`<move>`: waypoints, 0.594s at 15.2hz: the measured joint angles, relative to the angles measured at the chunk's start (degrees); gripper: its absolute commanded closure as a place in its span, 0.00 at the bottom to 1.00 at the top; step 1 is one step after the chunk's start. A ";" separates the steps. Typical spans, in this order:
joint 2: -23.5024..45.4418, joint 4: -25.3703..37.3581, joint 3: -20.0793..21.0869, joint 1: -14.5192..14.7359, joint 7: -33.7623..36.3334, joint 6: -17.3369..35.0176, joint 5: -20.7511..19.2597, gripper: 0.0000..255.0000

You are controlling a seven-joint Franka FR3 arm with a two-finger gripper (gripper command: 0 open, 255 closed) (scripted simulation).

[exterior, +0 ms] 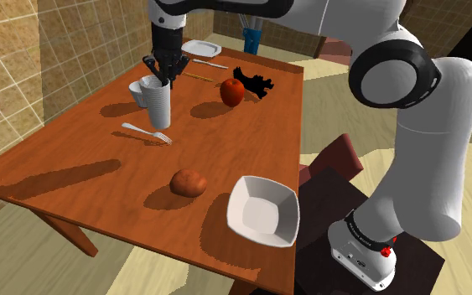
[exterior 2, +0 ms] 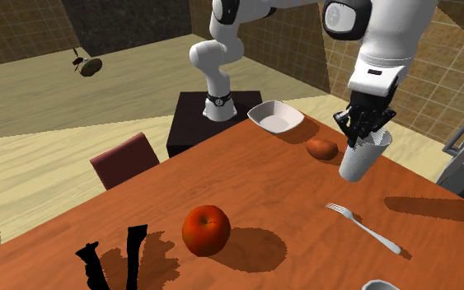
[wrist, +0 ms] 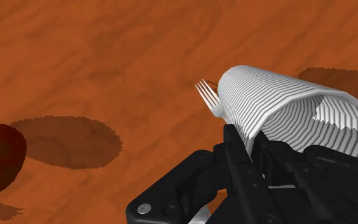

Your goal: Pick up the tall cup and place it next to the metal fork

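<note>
Over the brown table [exterior: 75, 159], a ribbed white tall cup [exterior: 160, 105] hangs in the black gripper [exterior: 163, 78].
Its jaws pinch the cup's rim from above. A silver fork [exterior: 147, 132] lies just beside the cup's base, and a red apple [exterior: 232, 91] sits farther along the tabletop.

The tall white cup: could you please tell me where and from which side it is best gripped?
Grip the tall cup by its rim wall, from above: it is near upright with an open mouth and probably too wide to span, so one finger goes inside, one outside. The gripper clasps it so now.
</note>
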 measured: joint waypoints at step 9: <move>16.76 23.79 1.09 7.07 7.68 -6.56 -1.79 1.00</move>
